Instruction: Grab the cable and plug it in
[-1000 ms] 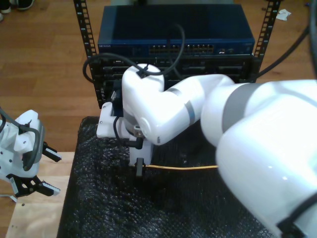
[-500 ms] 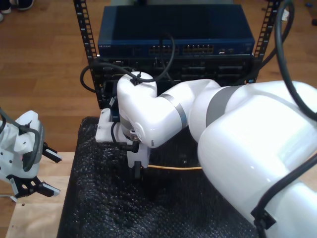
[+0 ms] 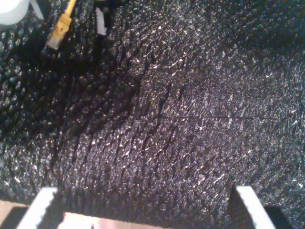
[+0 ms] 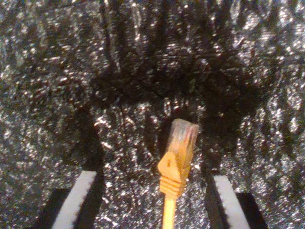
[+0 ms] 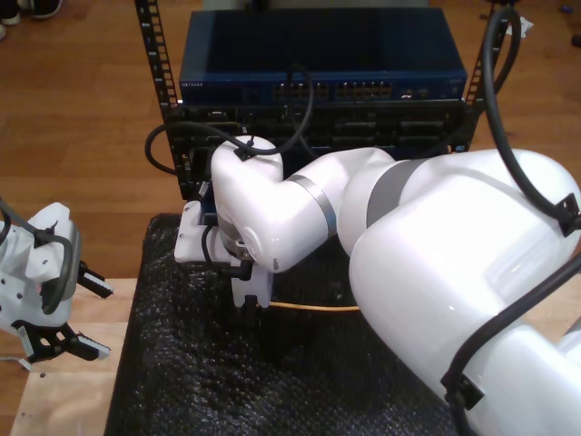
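The cable (image 5: pixel 313 307) is a thin yellow-orange line lying across the black mat in the exterior view. Its clear plug (image 4: pixel 183 136) lies between the fingers of my second gripper (image 4: pixel 152 179), which is open, with a gap on each side of the plug. In the exterior view my second gripper (image 5: pixel 250 313) hangs low over the cable's end near the mat's middle. My first gripper (image 5: pixel 95 318) stands open at the exterior view's left, over the wooden board. Its fingers (image 3: pixel 45 205) are wide apart. From there I see the cable's plug (image 3: pixel 59 31) far across the mat.
The black bubble-wrap mat (image 5: pixel 227 381) covers the table. A rack with a blue network switch (image 5: pixel 322 86) stands behind it. Thick black arm cables (image 5: pixel 300 100) loop in front of the rack. The big white arm (image 5: pixel 454 272) spans the exterior view's right. A wooden board (image 5: pixel 64 391) lies at the mat's left.
The big white arm has swung a little toward the exterior view's left, with its gripper still over the cable's end. The arm at the exterior view's left has not moved.
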